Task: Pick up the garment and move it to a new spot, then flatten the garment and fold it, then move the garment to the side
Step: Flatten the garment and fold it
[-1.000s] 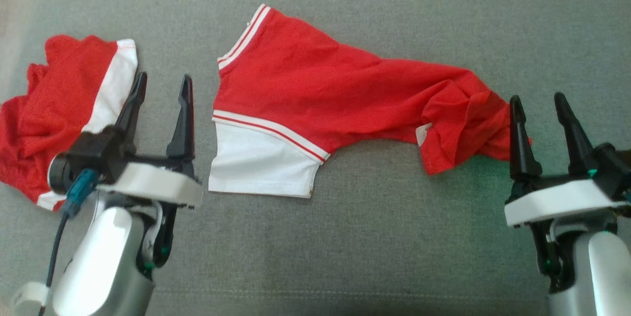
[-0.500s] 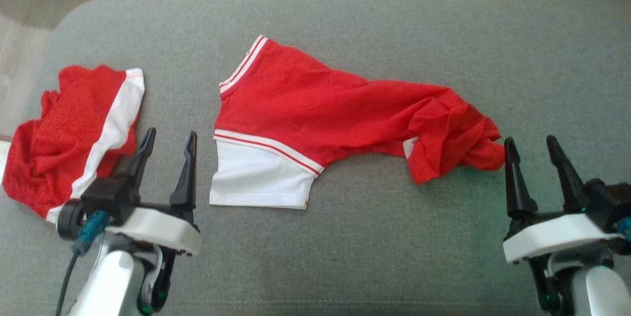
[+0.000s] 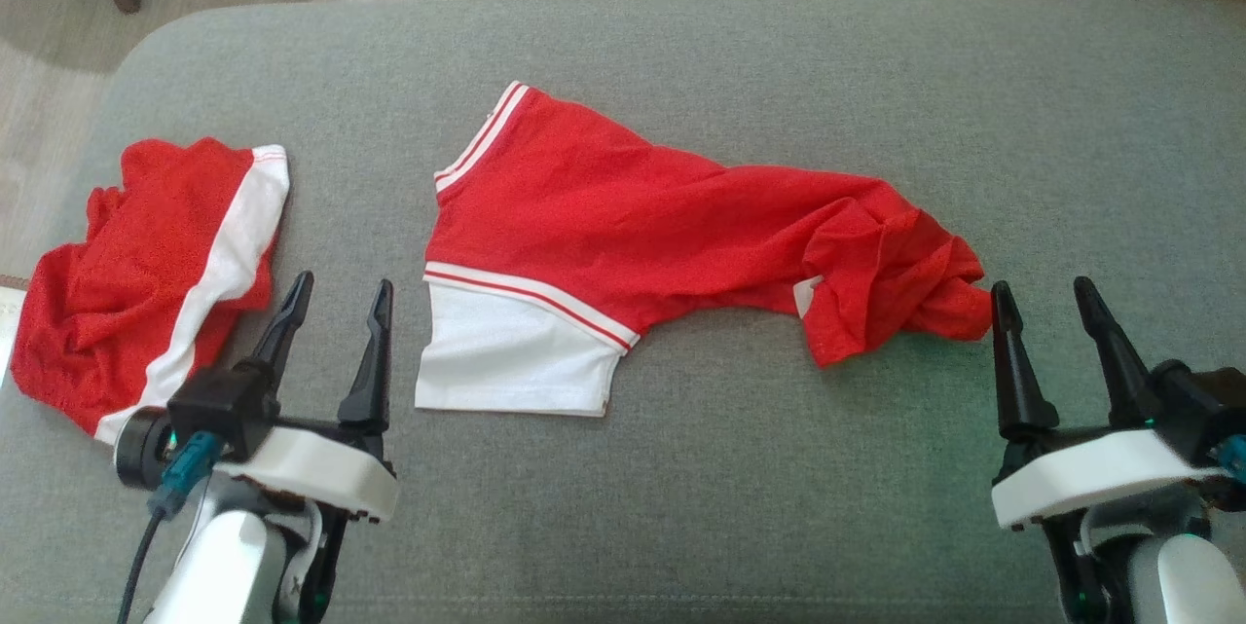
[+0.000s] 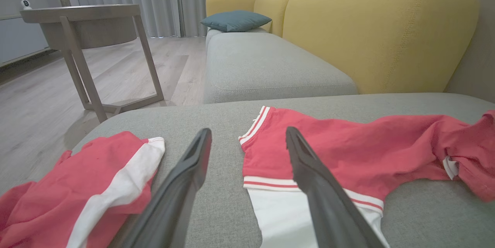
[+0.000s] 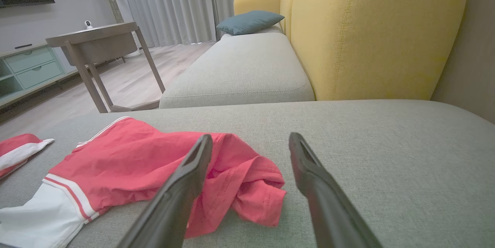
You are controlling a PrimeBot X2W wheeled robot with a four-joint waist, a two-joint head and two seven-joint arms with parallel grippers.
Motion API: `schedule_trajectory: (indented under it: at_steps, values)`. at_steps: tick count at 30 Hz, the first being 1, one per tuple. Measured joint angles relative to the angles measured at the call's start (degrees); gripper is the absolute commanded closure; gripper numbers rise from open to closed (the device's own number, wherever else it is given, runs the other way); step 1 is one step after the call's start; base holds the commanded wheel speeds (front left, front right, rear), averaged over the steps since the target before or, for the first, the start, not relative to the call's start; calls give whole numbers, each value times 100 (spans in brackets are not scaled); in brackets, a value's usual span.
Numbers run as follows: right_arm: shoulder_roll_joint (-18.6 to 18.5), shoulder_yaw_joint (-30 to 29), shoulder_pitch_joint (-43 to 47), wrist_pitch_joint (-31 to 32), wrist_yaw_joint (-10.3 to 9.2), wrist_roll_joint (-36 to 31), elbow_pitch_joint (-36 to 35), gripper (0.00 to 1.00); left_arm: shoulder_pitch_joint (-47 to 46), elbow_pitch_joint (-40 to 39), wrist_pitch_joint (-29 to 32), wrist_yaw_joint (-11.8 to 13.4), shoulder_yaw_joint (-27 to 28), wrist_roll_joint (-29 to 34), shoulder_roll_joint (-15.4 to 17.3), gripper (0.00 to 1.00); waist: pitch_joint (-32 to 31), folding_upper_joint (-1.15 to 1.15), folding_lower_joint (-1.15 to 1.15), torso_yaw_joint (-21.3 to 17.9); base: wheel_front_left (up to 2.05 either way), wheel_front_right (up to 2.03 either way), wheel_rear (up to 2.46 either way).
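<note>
Garment (image 3: 623,215): red, with a white sleeve edged in red-and-white stripe. We find it at the middle of the grey sofa seat (image 3: 779,507), stretched left to right. The left part lies fairly flat, the white sleeve toward the robot and a striped edge at the far left corner. The right end is bunched into a crumpled knot, with a small white tag showing at its near side.

Right fingers (image 3: 1012,361): spread wide, nothing between them. The tips stand just beside the crumpled end; we cannot tell whether the inner tip touches cloth.

Left fingers (image 3: 373,351): also spread wide and empty. They sit over bare seat, near the white sleeve but apart from it.

On the other side of the left fingers, a second red-and-white garment (image 3: 146,283) lies rumpled at the seat's left edge.

Beyond the seat we note another grey seat section with a blue cushion (image 4: 236,20), a yellow backrest (image 4: 379,35), a side table (image 4: 81,27) and a wood floor (image 4: 38,105).
</note>
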Motion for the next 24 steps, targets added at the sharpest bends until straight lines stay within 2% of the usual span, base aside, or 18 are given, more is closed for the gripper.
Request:
schedule_trajectory:
  at_steps: [10, 14, 20, 24]
  values:
    - [1, 1, -1, 3, 0, 1, 3, 0, -2, -19, 0, -44, 18, 98, -11, 0, 36, 0, 0, 21, 0, 0, 0]
    - [1, 192, -2, 144, 0, 1, 120, 0, -11, -32, 0, -48, 18, 110, -20, 0, 87, 0, 0, 46, 0, 0, 0]
    - [1, 787, -108, 252, 0, 57, 671, 0, -176, -101, 0, -52, 7, 208, -98, 0, 307, 0, 0, 156, 0, 0, 0]
    - [0, 887, -474, 230, 0, 109, 1152, 0, -416, -155, 0, -102, -10, 307, -224, 0, 492, 0, 0, 285, 0, 0, 0]
